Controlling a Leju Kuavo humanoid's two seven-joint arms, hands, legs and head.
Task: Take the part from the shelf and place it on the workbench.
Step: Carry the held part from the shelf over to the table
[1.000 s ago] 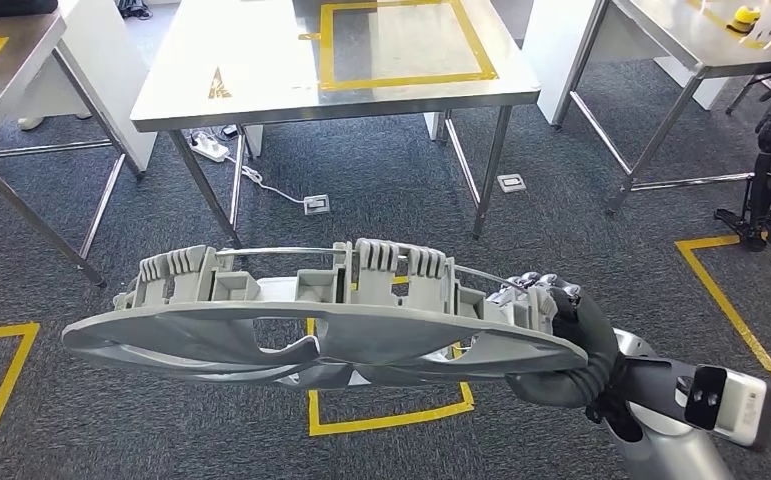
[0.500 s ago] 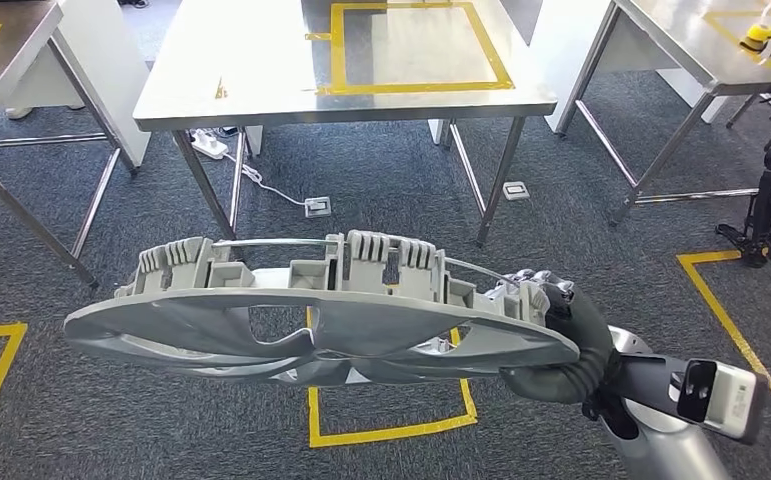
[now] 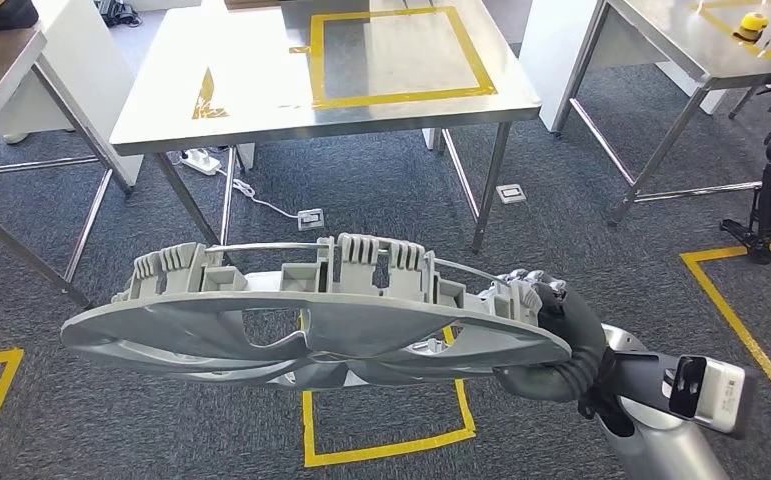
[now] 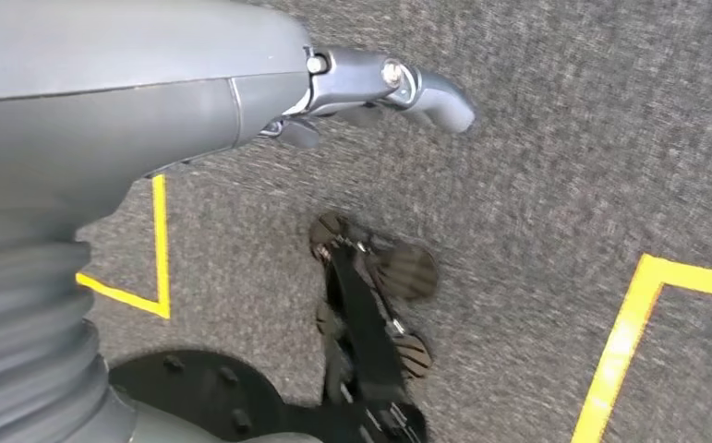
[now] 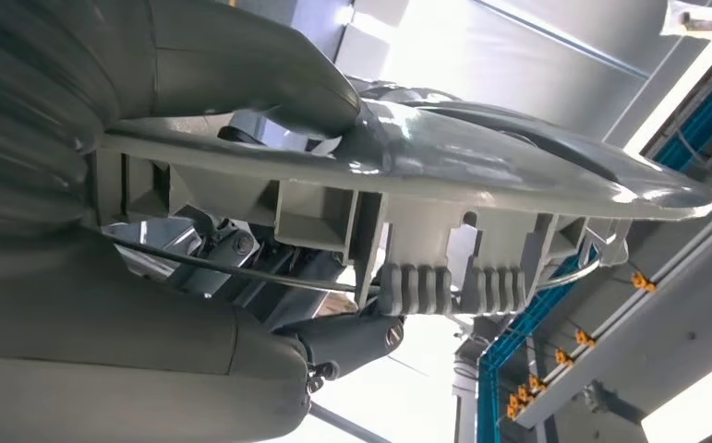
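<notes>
— Part (image 3: pixel 311 330) first: what does it look like?

— Long, pale grey plastic, flattened and oval, with curved cut-outs through its broad face. Ribbed clips and boxy sockets stand along its far edge, with a thin wire (image 3: pixel 271 246) arching over them. I carry it level above the carpet (image 3: pixel 381 190), well short of the steel surface (image 3: pixel 261 85) with the yellow taped square (image 3: pixel 399 55).

— And your fingers?

— My right hand (image 3: pixel 546 330) grips the part's right end, thumb over one face, fingers (image 3: pixel 529 283) curled behind the ribbed edge. My left hand (image 4: pixel 370 83) hangs over the carpet, holding nothing; one finger juts out, and whether the rest are spread I cannot tell.

— Anything hidden?

— The part's underside, and most of my right palm behind it.
</notes>
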